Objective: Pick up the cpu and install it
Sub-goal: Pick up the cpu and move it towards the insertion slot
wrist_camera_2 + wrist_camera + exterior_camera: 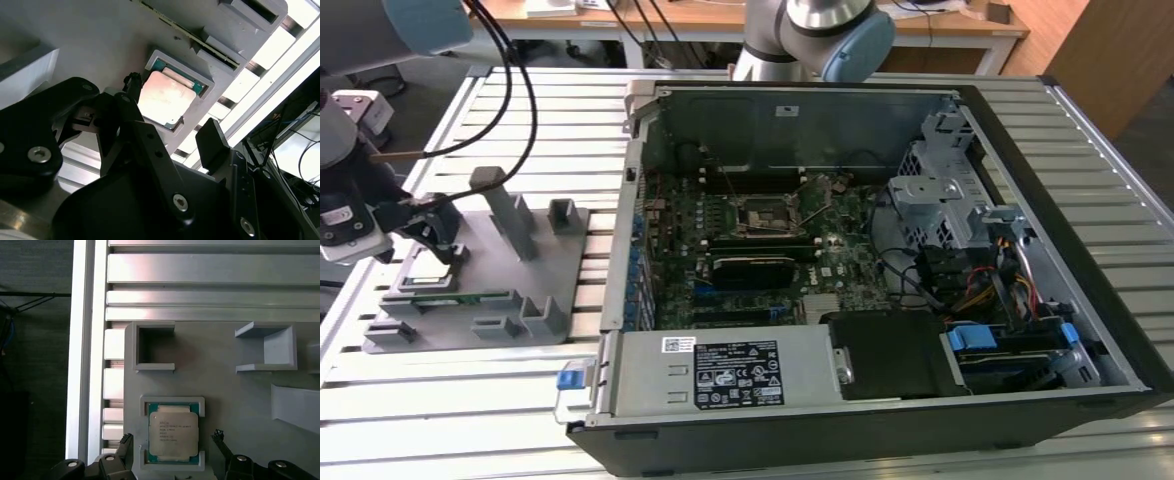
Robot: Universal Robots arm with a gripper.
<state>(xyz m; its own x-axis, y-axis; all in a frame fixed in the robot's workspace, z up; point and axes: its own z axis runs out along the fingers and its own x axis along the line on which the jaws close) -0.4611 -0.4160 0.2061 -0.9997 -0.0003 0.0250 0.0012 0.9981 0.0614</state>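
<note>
The cpu [173, 434], a flat square chip with a silvery top and a green rim, lies in a grey raised nest on the parts fixture [225, 380]. It also appears in the second wrist view [165, 97] and at the exterior view's left [431, 265]. My gripper [171, 438] hangs just over it, open, with one black fingertip [125, 441] on each side of the nest and not touching the chip. The motherboard socket [763, 212] sits inside the open computer case [1067, 200], far from the gripper.
The grey fixture [520, 260] carries upright posts and box-shaped holders, plus a green memory stick [454, 297] near its front. It rests on a slatted aluminium table [480, 400]. The case walls, drive cage [934, 200] and cables crowd the area around the socket.
</note>
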